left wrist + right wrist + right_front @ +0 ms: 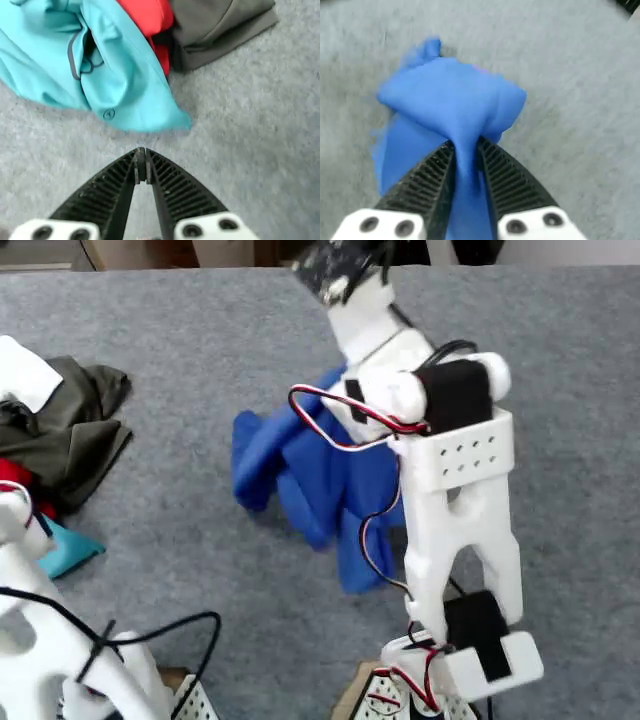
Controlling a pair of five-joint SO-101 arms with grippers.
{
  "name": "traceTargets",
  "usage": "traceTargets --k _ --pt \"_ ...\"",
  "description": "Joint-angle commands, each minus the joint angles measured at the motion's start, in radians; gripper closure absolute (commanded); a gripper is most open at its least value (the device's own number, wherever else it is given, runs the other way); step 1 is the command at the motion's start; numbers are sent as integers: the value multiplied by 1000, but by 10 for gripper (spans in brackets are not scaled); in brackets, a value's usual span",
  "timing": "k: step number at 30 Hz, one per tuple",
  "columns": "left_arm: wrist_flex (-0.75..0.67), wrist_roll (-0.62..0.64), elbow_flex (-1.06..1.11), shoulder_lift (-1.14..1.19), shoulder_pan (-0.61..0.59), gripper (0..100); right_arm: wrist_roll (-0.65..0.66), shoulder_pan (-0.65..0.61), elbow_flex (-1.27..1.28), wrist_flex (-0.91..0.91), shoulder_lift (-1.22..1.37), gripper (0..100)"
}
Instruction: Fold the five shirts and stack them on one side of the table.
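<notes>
Right wrist view: right gripper (465, 159) clamps a bunched fold of the blue shirt (447, 97), crumpled mid-table. It looks soft and light, best taken at a hem. Left gripper (141, 167), clenched empty, sits near the pile (120, 90) at nine o'clock.

The table (180, 350) has a grey, carpet-like top. A blue shirt (300, 470) lies crumpled near its middle, in loose folds, with bare grey all round it. Well apart from it, at the left edge, four garments sit bunched together. A dark olive shirt (85, 430) is farthest, and a white garment (20, 375) lies against its left side. A red shirt (12, 475) is pressed between the olive one and a teal shirt (65, 550), which lies nearest. A black cable (205, 625) loops over the near left.
</notes>
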Motion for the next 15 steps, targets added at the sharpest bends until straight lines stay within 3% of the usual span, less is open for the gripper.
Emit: traceTargets --k 1,8,15 --pt "-135 -6 107 -67 3 982 18 -4 180 -95 -79 991" --pt "-259 -6 276 -87 3 976 20 90 378 -221 -27 841" --pt "-368 -6 433 -88 2 835 112 277 389 -275 53 816"
